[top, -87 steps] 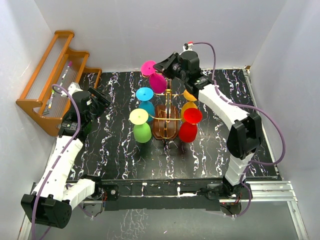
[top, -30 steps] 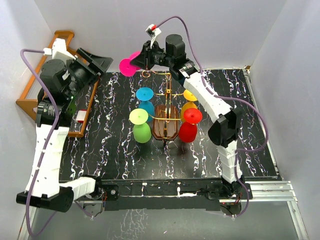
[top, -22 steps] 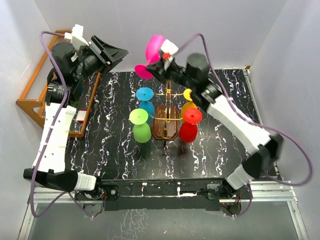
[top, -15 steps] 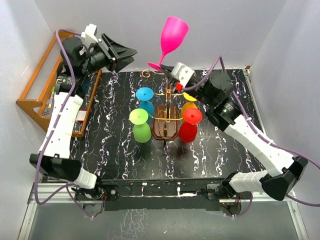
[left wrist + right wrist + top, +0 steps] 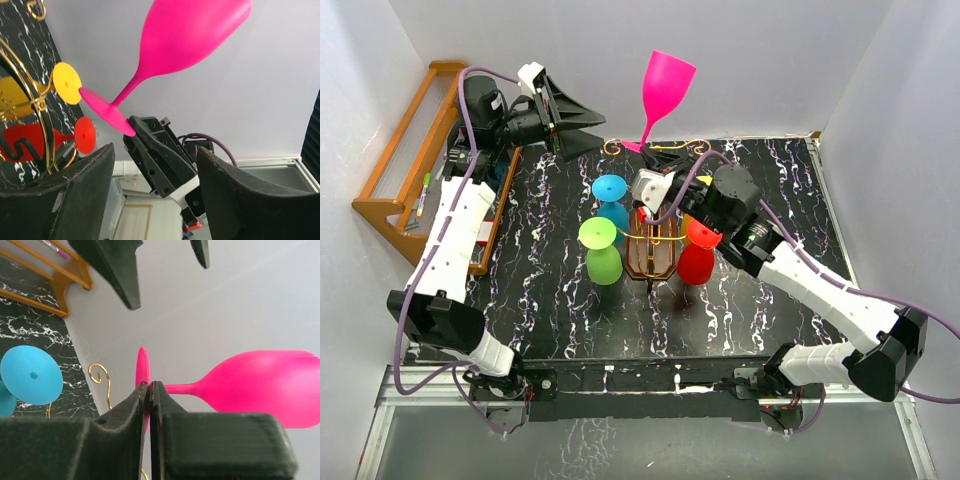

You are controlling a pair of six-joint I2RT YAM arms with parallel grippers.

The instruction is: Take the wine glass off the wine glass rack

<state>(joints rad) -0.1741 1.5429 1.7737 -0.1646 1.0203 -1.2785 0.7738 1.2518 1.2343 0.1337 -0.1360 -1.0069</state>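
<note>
the wine glass (image 5: 663,88) is pink and it is off the wine glass rack (image 5: 646,262), in the air above the back end of the rack. its long axis is close to vertical: the round foot is at the bottom, the open mouth points up, and the bowl leans a little to the right of the foot. the right end effector (image 5: 149,386) is clamped on the rim of the foot, from the rack side. the left end effector (image 5: 600,132) is up at the left of the rack, with fingers apart and nothing between them, pointing toward the foot. blue, green, yellow and red glasses hang on the rack.
</note>
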